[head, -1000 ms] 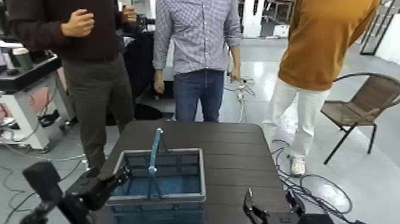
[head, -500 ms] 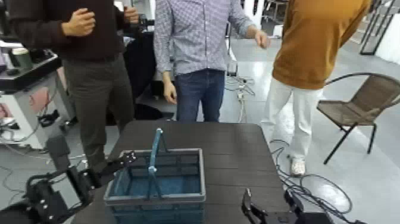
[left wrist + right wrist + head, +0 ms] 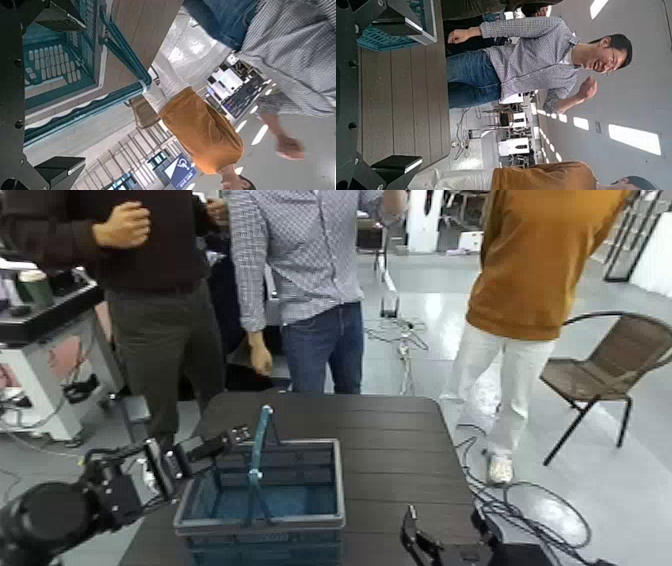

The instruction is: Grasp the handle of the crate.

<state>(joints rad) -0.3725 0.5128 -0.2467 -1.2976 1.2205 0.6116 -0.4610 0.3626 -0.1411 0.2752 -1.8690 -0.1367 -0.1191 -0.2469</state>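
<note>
Resting low at the table's near right edge, the right gripper (image 3: 445,548) waits with its jaws open, holding nothing. To the left, the left gripper (image 3: 222,442) reaches in over the crate's left rim, jaws spread, just beside the handle (image 3: 259,452) and not touching it. The crate (image 3: 262,518) sits on the near left part of the dark table (image 3: 390,450), its handle standing upright across the middle. Beyond the table stand three people (image 3: 315,280), with a wicker chair (image 3: 610,365) off to the right.
</note>
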